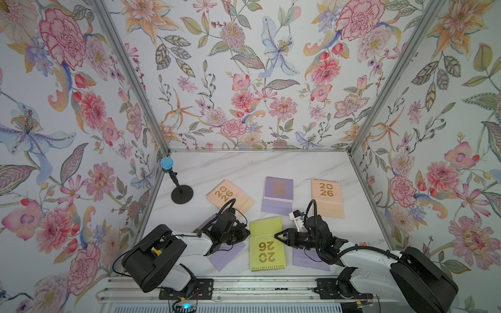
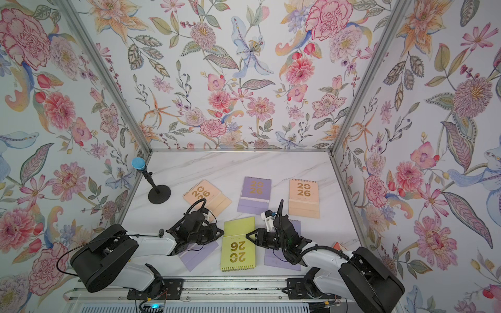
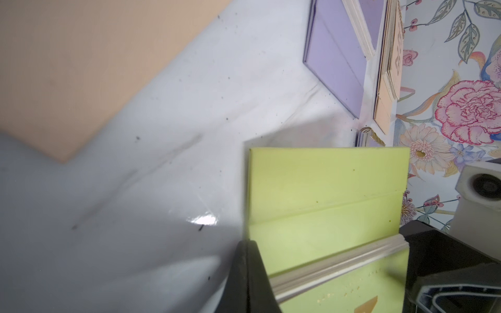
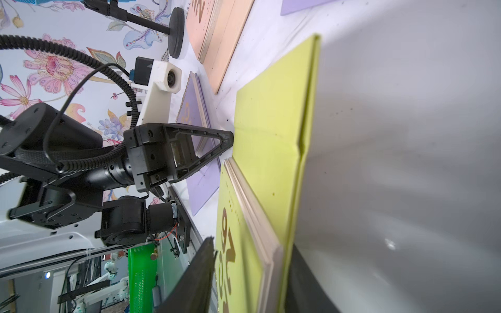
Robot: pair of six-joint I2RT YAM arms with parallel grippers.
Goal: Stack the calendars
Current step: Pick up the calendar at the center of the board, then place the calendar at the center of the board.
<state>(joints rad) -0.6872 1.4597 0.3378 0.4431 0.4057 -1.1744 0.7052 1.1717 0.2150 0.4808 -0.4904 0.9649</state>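
Observation:
The yellow-green calendar [image 1: 267, 245] [image 2: 238, 244] lies tilted at the front centre, its right edge raised and its gold "2026" facing me. My right gripper [image 1: 277, 235] [image 4: 252, 249] is closing over its right edge, one finger above the printed face and the other underneath. My left gripper [image 1: 248, 233] [image 3: 248, 245] is shut with nothing between its fingers, its tip against the calendar's left edge. Peach calendars lie at back left [image 1: 230, 196] and back right [image 1: 326, 197], and a lilac calendar [image 1: 278, 195] lies between them. Two more lilac calendars [image 1: 306, 260] sit partly hidden under the left arm [image 1: 225, 256] and the right arm.
A black stand [image 1: 181, 193] with a blue top [image 1: 166, 163] rises at the back left. Flowered walls close in the marble table [image 1: 244, 168] on three sides. A metal rail [image 1: 244, 287] runs along the front. An orange-red corner [image 2: 337, 245] peeks out behind the right arm.

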